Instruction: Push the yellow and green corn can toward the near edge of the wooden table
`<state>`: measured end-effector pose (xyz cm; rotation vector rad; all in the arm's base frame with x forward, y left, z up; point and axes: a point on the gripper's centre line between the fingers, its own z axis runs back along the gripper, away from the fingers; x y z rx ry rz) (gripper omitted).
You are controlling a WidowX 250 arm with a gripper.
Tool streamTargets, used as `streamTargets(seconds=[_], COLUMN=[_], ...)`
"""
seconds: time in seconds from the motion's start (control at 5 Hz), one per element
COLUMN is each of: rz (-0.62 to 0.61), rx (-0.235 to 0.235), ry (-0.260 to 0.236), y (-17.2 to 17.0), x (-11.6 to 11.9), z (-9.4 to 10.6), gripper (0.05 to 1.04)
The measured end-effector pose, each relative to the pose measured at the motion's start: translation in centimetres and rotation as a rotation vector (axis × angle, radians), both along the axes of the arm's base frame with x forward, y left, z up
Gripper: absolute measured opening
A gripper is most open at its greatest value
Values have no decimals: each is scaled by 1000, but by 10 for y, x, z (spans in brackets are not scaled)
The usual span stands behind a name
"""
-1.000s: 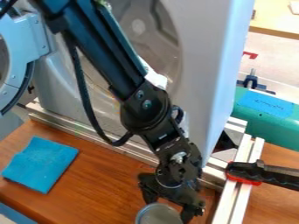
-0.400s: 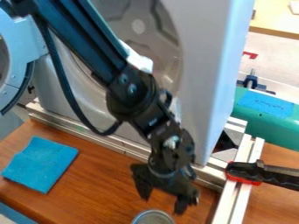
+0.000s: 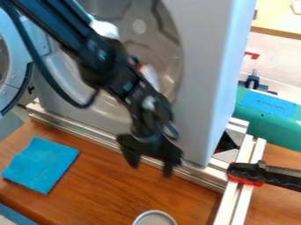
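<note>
We see the front-loading washer (image 3: 203,83) open beyond the wooden table (image 3: 111,193). Our gripper (image 3: 150,164) hangs spread and empty; the blue cloth (image 3: 41,165) lies flat, and the can (image 3: 154,219) sits free on the table, whether finished with or untouched we cannot tell.

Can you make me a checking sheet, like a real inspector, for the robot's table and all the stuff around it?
Surface: brown wooden table, with a blue cloth lying at the left.
Job's things: round metal can, partly cut off by the bottom edge.
Clutter: black and red clamp on the metal rails.
Gripper: black gripper, fingers apart, holding nothing, hanging behind the can.
Cables: black cable hanging in a loop by the arm.
Surroundings: big grey machine behind the table; green object with blue tape at the right.
</note>
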<state>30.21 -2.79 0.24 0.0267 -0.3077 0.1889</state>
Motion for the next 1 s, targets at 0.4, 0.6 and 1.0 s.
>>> streamTargets(seconds=[0.4, 0.6, 1.0], rz=[-208, -228, -211], rx=[-98, -54, 100], ry=[271, 376, 412], y=[86, 139, 190], x=[-21, -45, -66], z=[12, 18, 15], gripper=[1001, 1001, 1001])
